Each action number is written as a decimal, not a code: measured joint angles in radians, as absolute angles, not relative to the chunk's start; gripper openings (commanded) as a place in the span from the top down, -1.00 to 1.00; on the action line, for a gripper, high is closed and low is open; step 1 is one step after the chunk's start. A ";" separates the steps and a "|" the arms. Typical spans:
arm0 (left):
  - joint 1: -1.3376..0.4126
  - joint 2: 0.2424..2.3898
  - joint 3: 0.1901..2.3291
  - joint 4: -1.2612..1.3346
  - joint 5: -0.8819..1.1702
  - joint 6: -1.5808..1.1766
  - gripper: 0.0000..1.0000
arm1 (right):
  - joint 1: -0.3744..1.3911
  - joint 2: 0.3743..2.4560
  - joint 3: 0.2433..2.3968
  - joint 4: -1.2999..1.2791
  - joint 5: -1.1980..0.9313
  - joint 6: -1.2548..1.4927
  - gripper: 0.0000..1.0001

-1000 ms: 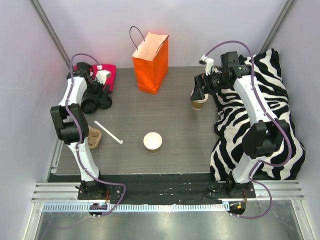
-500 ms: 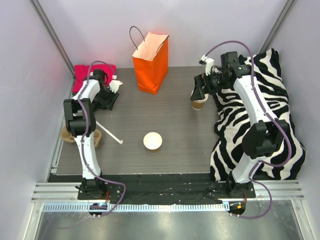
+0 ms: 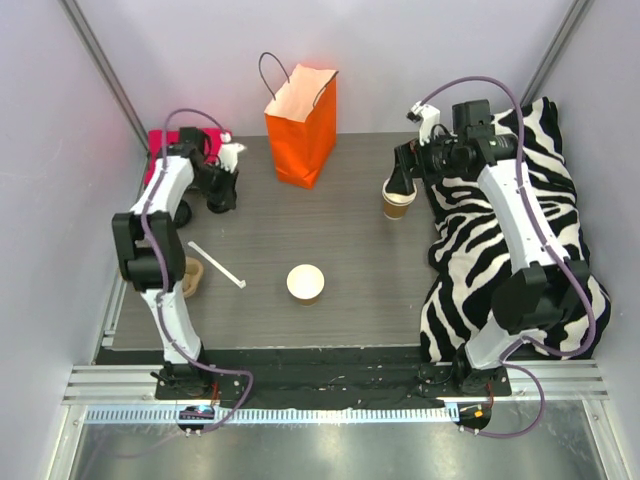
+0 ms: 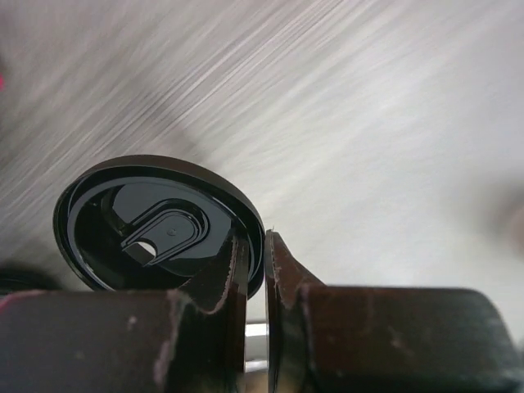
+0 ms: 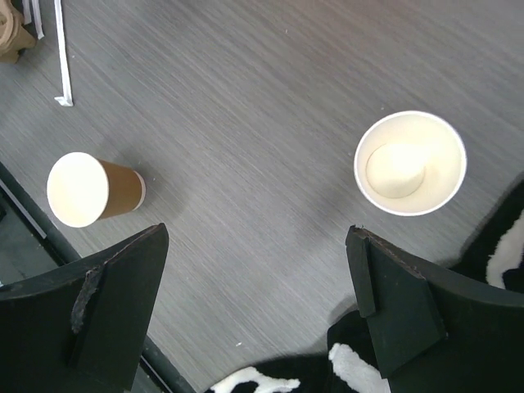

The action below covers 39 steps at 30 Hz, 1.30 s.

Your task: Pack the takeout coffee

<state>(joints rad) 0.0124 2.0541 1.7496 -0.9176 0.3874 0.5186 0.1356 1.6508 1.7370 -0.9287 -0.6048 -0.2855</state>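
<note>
My left gripper [image 4: 255, 241] is shut on the rim of a round black plastic lid [image 4: 155, 221], held on edge just above the table; from above this gripper [image 3: 222, 195] sits at the back left. One open-topped kraft-paper cup [image 3: 397, 206] stands at the back right, directly under my open right gripper [image 3: 400, 182]. In the right wrist view that cup [image 5: 409, 164] shows its white inside, beyond the wide-open gripper [image 5: 255, 237], which holds nothing. A second open cup [image 3: 305, 283] stands mid-table, also visible from the right wrist [image 5: 86, 190].
An orange paper bag [image 3: 302, 125] stands open at the back centre. A red cloth [image 3: 165, 142] lies back left, a white straw [image 3: 217, 265] and a moulded cardboard tray [image 3: 190, 277] lie left. A zebra-print cloth [image 3: 520, 250] covers the right side.
The left arm has swung right from beside the red cloth and its jaws have closed on the black lid. The right gripper has shifted slightly above its cup, still open.
</note>
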 measured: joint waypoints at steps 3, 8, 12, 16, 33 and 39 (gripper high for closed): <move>0.011 1.898 1.757 -0.927 0.570 0.355 1.00 | 0.136 1.604 1.737 -0.913 -0.601 -0.290 -0.99; 0.004 1.602 1.645 -0.549 0.924 -0.198 1.00 | 0.136 1.507 1.739 -0.835 -0.631 -0.253 -1.00; -0.034 1.443 1.417 0.202 1.055 -0.862 1.00 | 0.141 1.418 1.737 -0.709 -0.665 -0.143 -0.97; -0.081 1.475 1.348 0.728 1.050 -1.349 1.00 | 0.163 1.336 1.680 -0.546 -0.693 -0.001 -0.95; -0.258 1.442 1.275 1.290 1.054 -1.708 1.00 | 0.294 1.359 1.422 0.141 -0.832 0.848 -0.45; -0.256 1.449 1.279 1.294 1.047 -1.674 1.00 | 0.378 1.392 1.421 0.247 -0.831 0.987 -0.32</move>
<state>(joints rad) -0.2558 1.4487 1.2789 1.2938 1.0466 -1.6745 0.3782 1.3922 1.4212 0.2470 -0.8314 0.9871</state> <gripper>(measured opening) 0.113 0.685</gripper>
